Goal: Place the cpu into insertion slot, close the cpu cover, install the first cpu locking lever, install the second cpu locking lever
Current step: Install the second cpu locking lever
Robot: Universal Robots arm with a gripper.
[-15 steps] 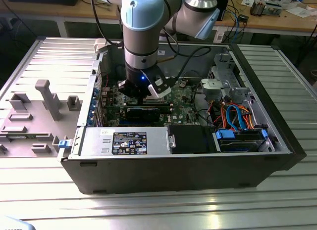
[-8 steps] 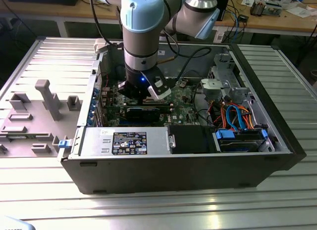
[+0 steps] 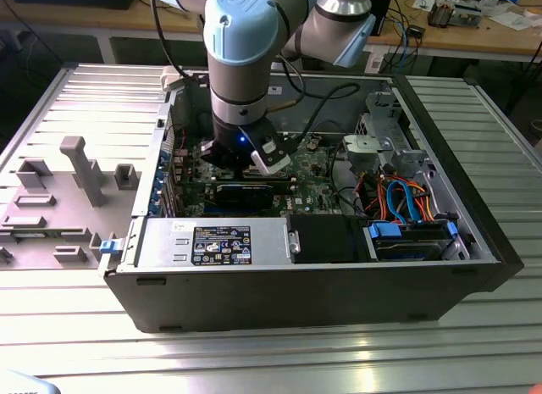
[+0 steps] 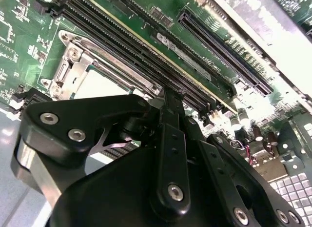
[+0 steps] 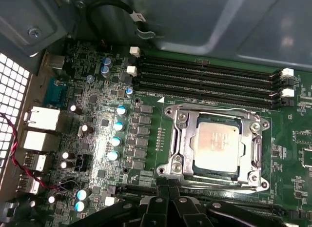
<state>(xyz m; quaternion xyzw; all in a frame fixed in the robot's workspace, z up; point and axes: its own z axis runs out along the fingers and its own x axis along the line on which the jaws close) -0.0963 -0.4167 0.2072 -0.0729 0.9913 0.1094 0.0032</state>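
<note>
Your gripper (image 3: 254, 161) sits low inside the open computer case (image 3: 474, 241), directly over the green board (image 5: 97, 114). In the second wrist view the black fingers (image 4: 168, 139) come together to a narrow point with nothing visible between them; treat the gripper as closed and empty.

Check the socket in the first wrist view. The cpu (image 5: 218, 141) lies flat in the insertion slot (image 5: 214, 180), silvery top facing up, so judge the placing step complete. The cpu cover (image 5: 183, 139) lies down around the chip as a metal frame, its window showing the chip top; it appears closed. In the second wrist view the same frame (image 4: 73, 66) shows just beyond the gripper, beside the long black memory slots (image 5: 209, 78).

The state of the two locking levers cannot be confirmed: thin metal runs along the frame edges, but whether either lever is hooked under its catch is not clear. Count both lever steps as unverified.
</note>
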